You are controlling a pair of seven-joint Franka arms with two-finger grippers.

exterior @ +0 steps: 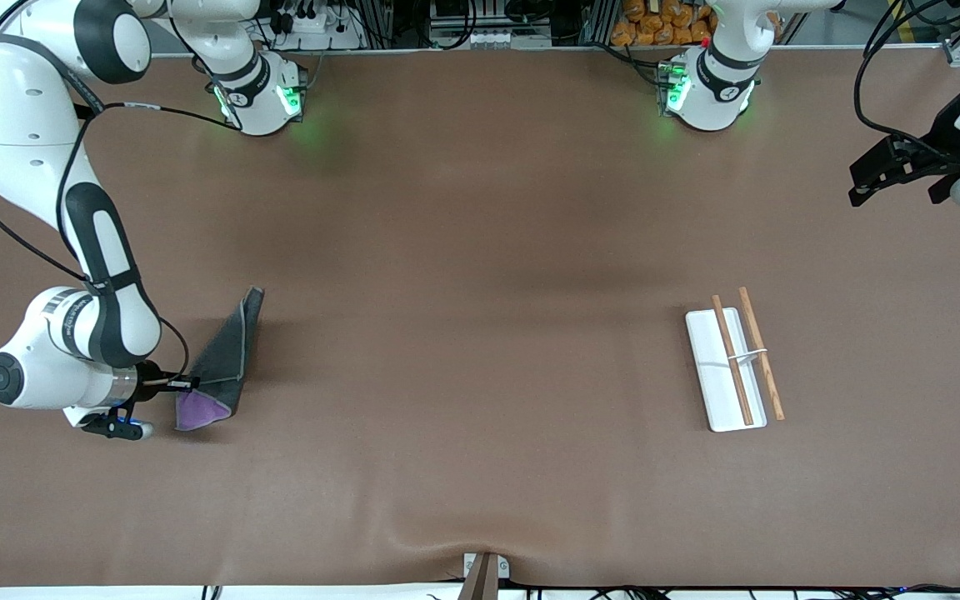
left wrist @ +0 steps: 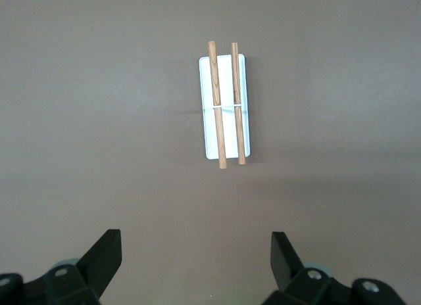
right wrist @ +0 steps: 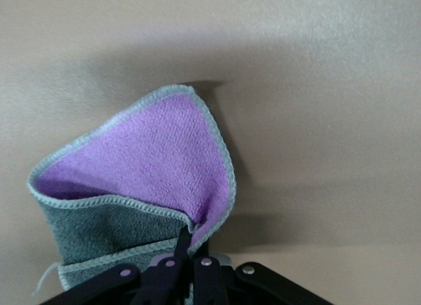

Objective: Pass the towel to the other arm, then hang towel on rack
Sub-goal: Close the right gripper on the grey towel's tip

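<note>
We see the towel [exterior: 226, 358] toward the right arm's end of the table, pinched by the right gripper [exterior: 182, 382] and partly lifted off the brown table [exterior: 463, 333]. Its long axis runs from the corner at the gripper's fingers up to a far tip that points away from the front camera, toward the robots' bases. The dark grey face shows along that length, while a purple flap [exterior: 199, 411] folds out at the end nearer the front camera. In the right wrist view the right gripper's fingers [right wrist: 184, 242] are clamped together on the pale stitched edge, and the cloth opens away from them with its purple side curled over the grey.

The rack [exterior: 732, 360] lies well apart from the towel, toward the left arm's end of the table. Its white base and two wooden rods [exterior: 760, 350] run lengthwise roughly toward and away from the front camera, slightly slanted.

The left gripper [exterior: 905, 171] waits in the air over that end of the table, its fingers [left wrist: 105, 256] spread wide with nothing between them, the rack in its wrist view.
</note>
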